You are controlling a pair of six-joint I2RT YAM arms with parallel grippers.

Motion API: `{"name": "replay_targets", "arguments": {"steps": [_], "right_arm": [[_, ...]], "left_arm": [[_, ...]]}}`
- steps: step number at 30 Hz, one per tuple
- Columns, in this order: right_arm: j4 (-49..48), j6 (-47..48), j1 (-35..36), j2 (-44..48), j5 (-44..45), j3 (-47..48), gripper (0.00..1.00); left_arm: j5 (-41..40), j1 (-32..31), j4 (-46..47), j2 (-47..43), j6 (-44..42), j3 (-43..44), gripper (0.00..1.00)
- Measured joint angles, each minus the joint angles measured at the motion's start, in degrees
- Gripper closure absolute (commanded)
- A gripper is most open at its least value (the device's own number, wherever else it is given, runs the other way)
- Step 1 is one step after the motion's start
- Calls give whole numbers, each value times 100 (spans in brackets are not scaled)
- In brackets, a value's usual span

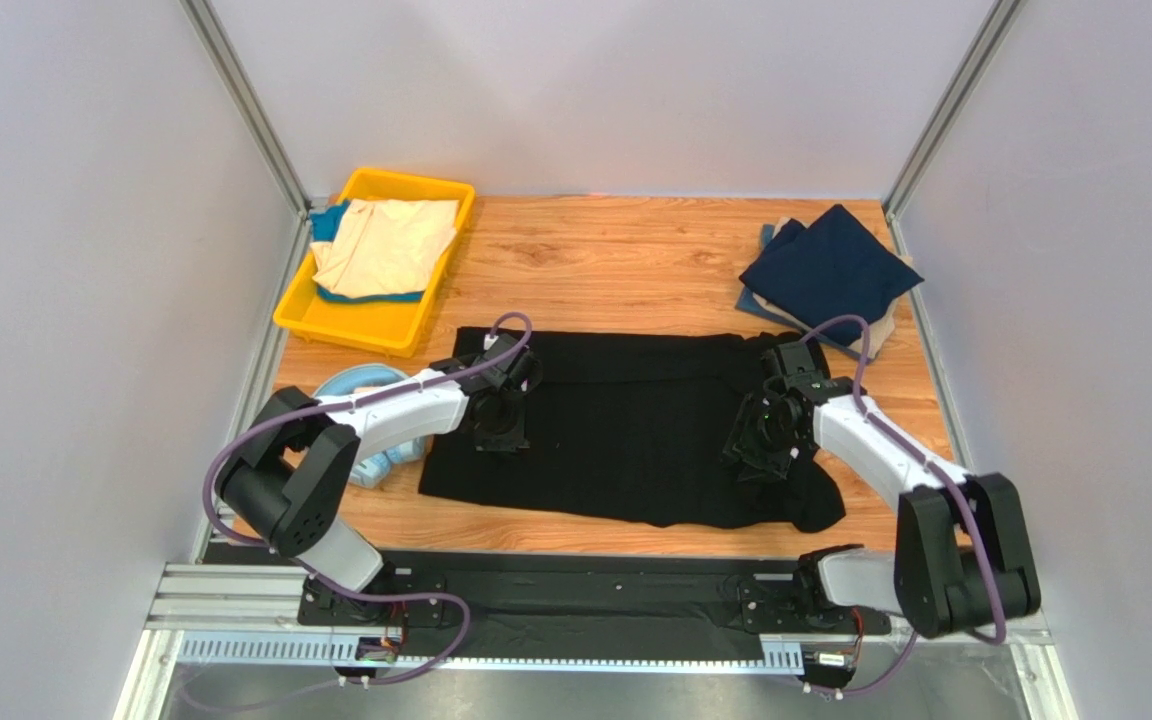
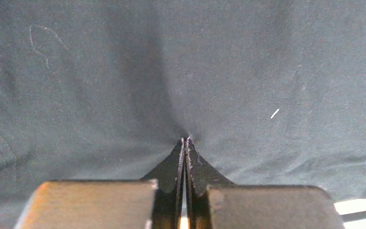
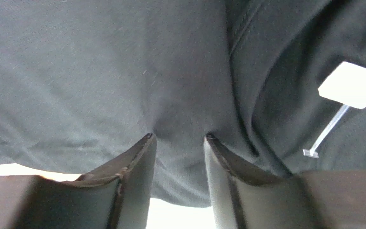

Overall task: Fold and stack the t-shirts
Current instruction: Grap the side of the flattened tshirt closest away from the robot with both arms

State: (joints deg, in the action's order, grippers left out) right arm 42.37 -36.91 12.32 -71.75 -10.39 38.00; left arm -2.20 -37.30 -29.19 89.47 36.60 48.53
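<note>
**Pinching the black t-shirt from both ends**

The black t-shirt point(image 1: 627, 428) lies spread flat, its long axis running from one pair of jaws across to the other. The left gripper point(image 2: 186, 139) stands on the shirt's left part, jaws pressed together at the tips, with creases in the cloth drawn into the point where they meet; I judge it has a small pinch of fabric. The right gripper point(image 3: 177, 136) stands on the right part, jaws set partly apart, a soft ridge of cloth bulging up between them but not clamped. Just to the right of those jaws run a seam fold and a white tag point(image 3: 352, 83).

Each arm is nearest its own end, so the coming fold seems to turn on the right jaws closing on that ridge.

Beyond the right jaws lies the navy t-shirt point(image 1: 830, 267); beyond the left, a beige t-shirt point(image 1: 387, 248) in the yellow tray point(image 1: 297, 308). How many layers each pair of jaws has caught cannot be made out, and the left arm hides part of the shirt's edge.
</note>
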Motion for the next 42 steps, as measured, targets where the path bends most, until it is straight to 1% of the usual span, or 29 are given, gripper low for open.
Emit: {"name": "replay_targets", "arguments": {"steps": [4,5,7,8,11,16,22,23,25,26,28,29,32,36,41,42], "right_arm": [[-153,-17,50,-721,-4,142,66],[-116,-15,66,-868,-20,221,71],[-131,-7,92,-1108,-42,411,77],[-151,-2,107,-1226,-57,501,83],[-144,33,127,-1558,-79,767,89],[-129,72,138,-2243,-136,1438,90],[-59,107,138,-3034,-306,2310,90],[-52,118,138,-3161,-332,2470,87],[-26,153,140,-3390,-358,2785,75],[-26,164,140,-3462,-365,2883,65],[-33,216,149,-3545,-404,3034,59],[-59,245,157,-3541,-393,3064,54],[-103,350,181,-3438,-232,3062,50],[-22,573,175,-2900,249,2940,47],[177,791,175,-1443,662,2785,40],[162,815,175,-1126,699,2710,40]], "left_arm": [[129,0,83,160,22,122,100],[184,0,116,221,24,173,100],[240,0,170,302,37,236,100],[269,0,195,339,42,271,100],[334,42,199,415,42,354,100],[442,271,155,487,20,439,100],[466,911,4,568,-120,568,100],[455,1012,-44,605,-160,623,100],[380,1174,-162,726,-254,796,97],[350,1215,-208,800,-295,890,92],[319,1272,-337,1014,-402,1176,85],[315,1276,-350,1075,-450,1255,77],[345,1276,-337,1126,-542,1346,69],[433,1274,-293,1108,-577,1320,69],[507,1276,-208,826,-584,1067,69],[520,1276,-166,723,-579,975,69]]}}
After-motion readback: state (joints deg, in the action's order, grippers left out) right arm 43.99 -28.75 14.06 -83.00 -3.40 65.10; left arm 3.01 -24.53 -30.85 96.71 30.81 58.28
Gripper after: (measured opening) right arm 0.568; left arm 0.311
